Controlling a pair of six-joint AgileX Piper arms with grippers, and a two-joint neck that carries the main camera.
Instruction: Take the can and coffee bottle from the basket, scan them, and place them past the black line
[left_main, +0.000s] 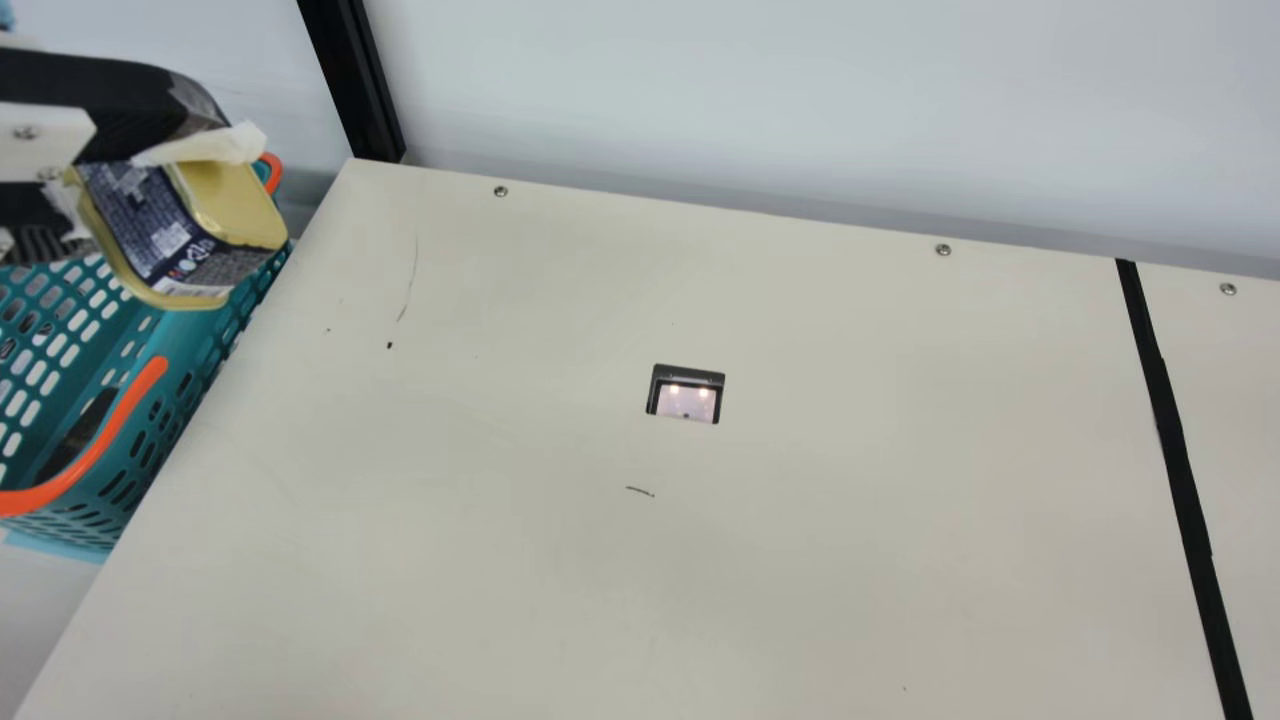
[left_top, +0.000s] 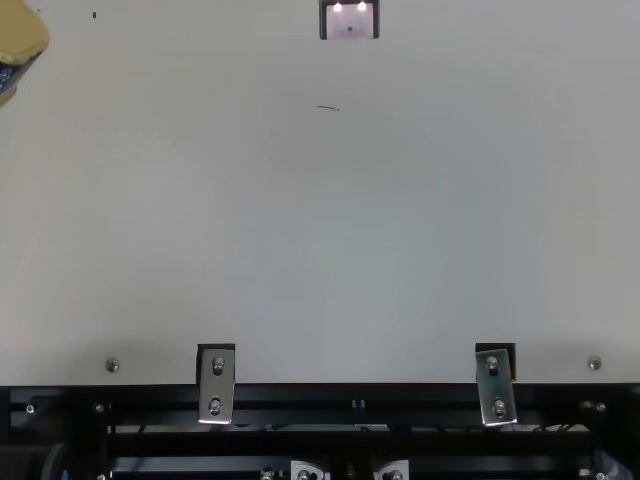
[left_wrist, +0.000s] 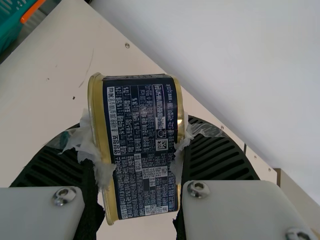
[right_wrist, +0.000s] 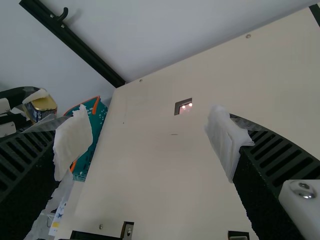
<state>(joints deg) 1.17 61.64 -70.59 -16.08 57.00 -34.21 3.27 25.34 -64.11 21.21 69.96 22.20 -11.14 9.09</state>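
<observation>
Main view: gold-rimmed, dark-labelled can (left_main: 150, 222).

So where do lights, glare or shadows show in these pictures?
Main and top views: two bright spots glow in the small, glassy scanner window; left wrist view: a glint on the gold-rimmed dark-blue can; right wrist view: a faint shadow beside the curved black hook.
</observation>
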